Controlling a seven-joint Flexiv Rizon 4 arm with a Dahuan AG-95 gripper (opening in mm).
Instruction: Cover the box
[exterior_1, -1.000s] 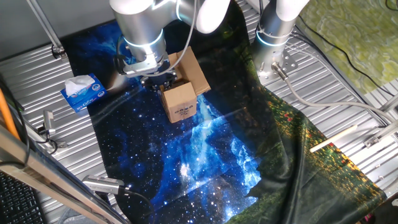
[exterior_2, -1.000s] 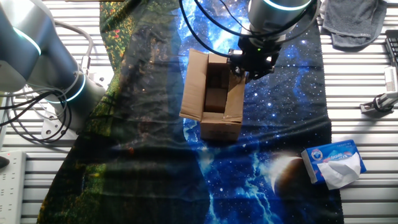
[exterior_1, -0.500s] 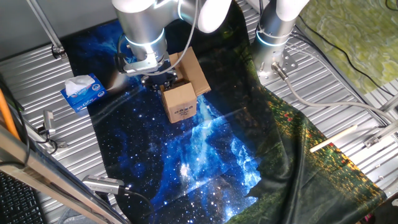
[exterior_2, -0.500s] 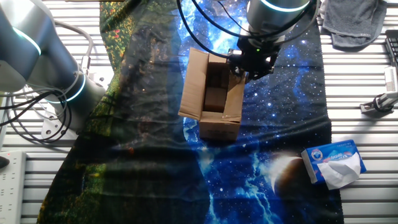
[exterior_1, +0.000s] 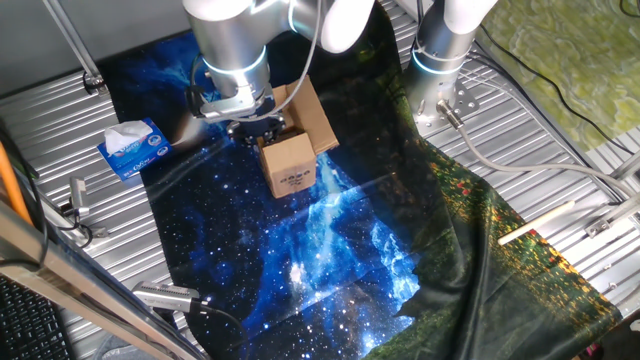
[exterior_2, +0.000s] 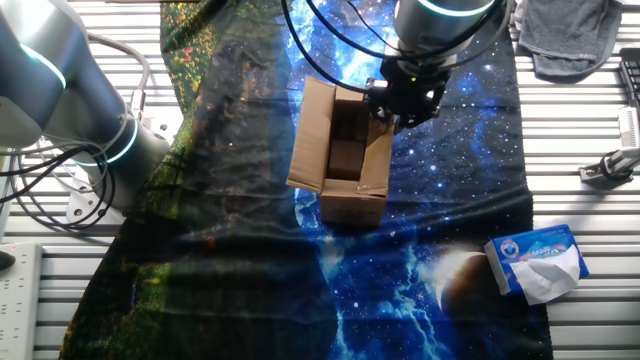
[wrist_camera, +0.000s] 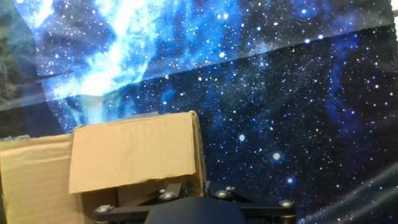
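- The box (exterior_1: 291, 160) carried dark print on the side facing one fixed camera; the print was too small to read.
- The blue and white tissue box (exterior_1: 132, 148) bore printing on its blue side, also illegible, with white tissue sticking out of its top.
- The box stood open on the starry blue cloth (exterior_1: 300, 250) near the middle of the table (exterior_1: 560, 150), its flaps up or folded outward, one long flap (exterior_2: 310, 135) leaning away from the gripper.
- The gripper (exterior_2: 402, 108) sat at the box's edge over one flap; whether its fingers were parted or pressed together could not be told.
- In the hand view, a cardboard flap (wrist_camera: 134, 155) lay just ahead of the gripper's dark body.
- A second arm's base (exterior_1: 440, 70) stood well apart from the box, beside cables (exterior_1: 520, 160).
- A grey cloth (exterior_2: 570, 35) lay in a far corner.
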